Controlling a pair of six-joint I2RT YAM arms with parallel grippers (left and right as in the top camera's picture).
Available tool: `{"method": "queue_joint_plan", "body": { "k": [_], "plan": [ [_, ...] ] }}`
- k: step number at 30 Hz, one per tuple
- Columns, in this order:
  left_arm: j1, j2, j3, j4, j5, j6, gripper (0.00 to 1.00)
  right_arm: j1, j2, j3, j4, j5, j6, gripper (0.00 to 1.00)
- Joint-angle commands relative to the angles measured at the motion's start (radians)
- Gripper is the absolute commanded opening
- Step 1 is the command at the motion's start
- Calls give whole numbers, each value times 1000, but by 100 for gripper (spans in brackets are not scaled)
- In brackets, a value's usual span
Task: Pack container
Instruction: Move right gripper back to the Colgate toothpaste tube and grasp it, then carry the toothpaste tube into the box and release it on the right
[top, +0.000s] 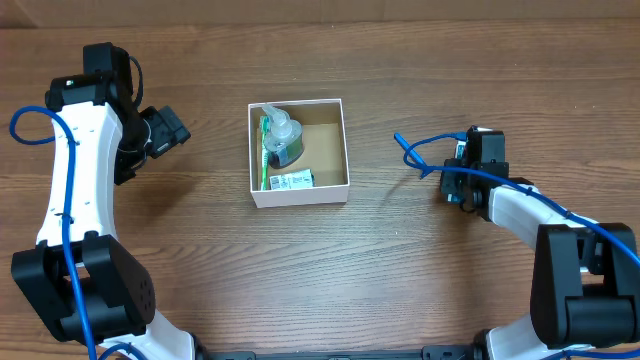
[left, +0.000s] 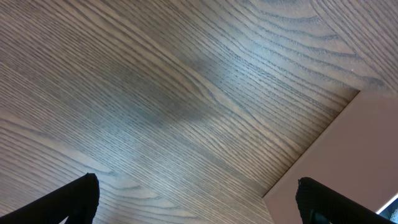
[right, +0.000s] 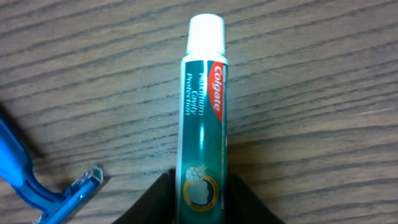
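The container (top: 299, 194), a small white box with a brown inside, stands at the table's middle. It holds a clear bottle of green liquid (top: 283, 140), a green toothbrush (top: 264, 156) and a small white packet (top: 292, 180). My right gripper (top: 458, 180) is to the container's right, low over the table, closing on a green Colgate toothpaste tube (right: 203, 106); its jaws (right: 200, 194) are around the tube's lower end. My left gripper (top: 167, 130) is to the container's left, open and empty, and its fingers (left: 199, 202) are spread wide over bare wood.
A blue razor (top: 413, 155) lies on the table just left of my right gripper and shows in the right wrist view (right: 34, 183). The container's side (left: 311, 143) crosses the left wrist view at the right.
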Motion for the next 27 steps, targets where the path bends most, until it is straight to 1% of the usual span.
{"method": "queue_joint_plan", "body": {
  "k": [1, 3, 4, 11, 16, 21, 25, 27],
  "plan": [
    [4, -34, 19, -2, -3, -10, 100, -3, -51, 34, -3, 1, 5, 20],
    [4, -34, 19, -2, -3, -10, 100, -3, -72, 34, -4, 1, 5, 14],
    [4, -34, 19, -2, -3, -10, 100, -3, -82, 34, -5, 1, 5, 12],
    [4, -34, 19, -2, -3, -10, 100, 6, -172, 35, -16, 0, 5, 12],
    [4, -34, 19, -2, -3, -10, 100, 74, -295, 40, -51, -19, 16, 12],
    [4, -34, 19, -2, -3, -10, 100, 194, -429, 48, -123, -27, 133, 12],
    [4, -34, 19, -2, -3, -10, 100, 313, -495, 48, -127, -27, 219, 12],
    [4, -34, 19, -2, -3, -10, 100, 384, -512, 48, -120, -27, 287, 12]
  ]
}}
